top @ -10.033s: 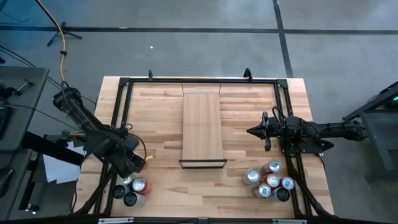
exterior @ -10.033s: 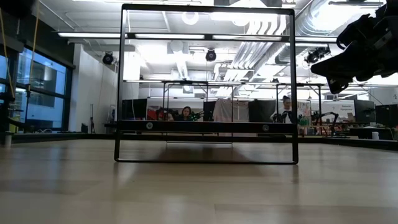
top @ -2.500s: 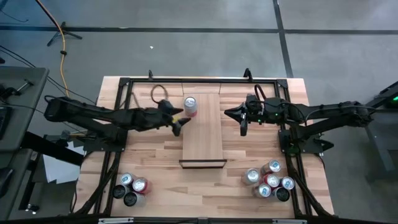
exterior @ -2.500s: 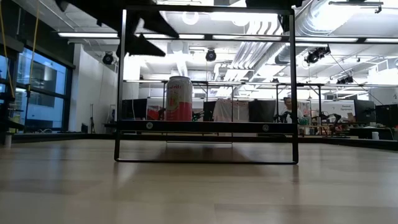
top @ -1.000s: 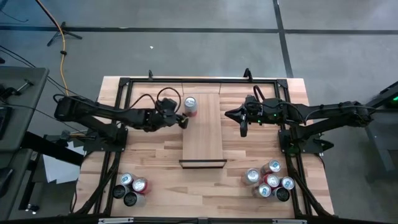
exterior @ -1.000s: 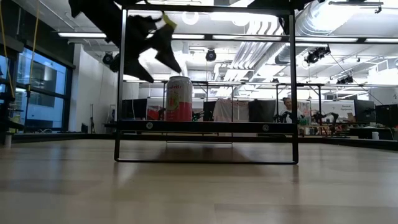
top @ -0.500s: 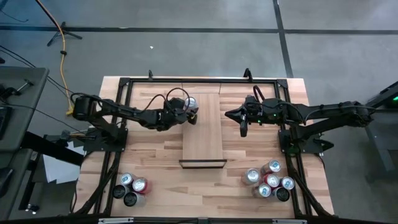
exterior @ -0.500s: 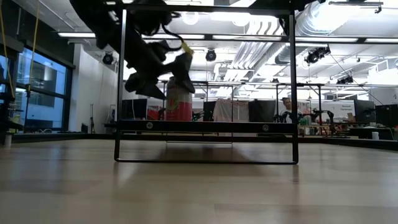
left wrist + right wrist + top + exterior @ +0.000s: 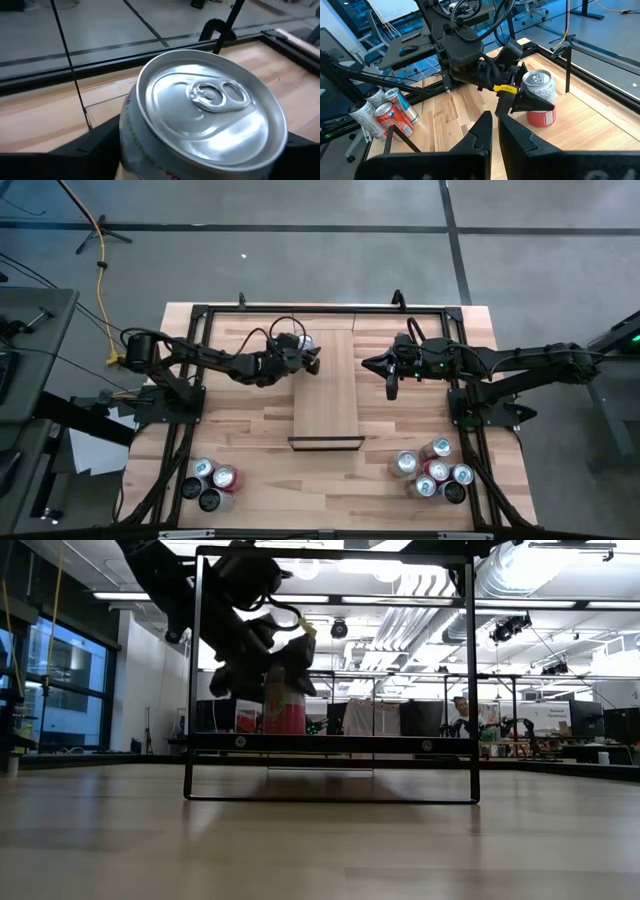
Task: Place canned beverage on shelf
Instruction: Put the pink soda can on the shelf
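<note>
High view: left tool point(image 9: 308, 360) reaching onto the far left corner of the shelf point(image 9: 326, 395), straddling the can point(image 9: 305, 344) that stands there. Right tool point(image 9: 388, 367) hovering just beside the shelf's right edge, waiting. Spare cans point(image 9: 210, 483) clustered at the near left of the surface point(image 9: 260, 460), more cans point(image 9: 432, 468) at the near right.

Low view: can point(image 9: 284, 705) upright on the shelf's plank, under the black frame, with the left tool point(image 9: 262, 668) draped over its upper half.

Left wrist view: can top point(image 9: 210, 120) filling the picture, dark fingers point(image 9: 90, 150) on either side. Contact with the wall not discernible; fingers partly spread about the can, firm hold or not impossible to tell.

Right wrist view: right tool point(image 9: 495, 125) pinched nearly shut, empty; left tool's fingertips point(image 9: 532, 104) flanking the can point(image 9: 540, 100).

Risk, as a judgement: can standing close to the shelf's left edge, so an off-centre squeeze or sideways nudge could tip it or push it off onto the surface.
</note>
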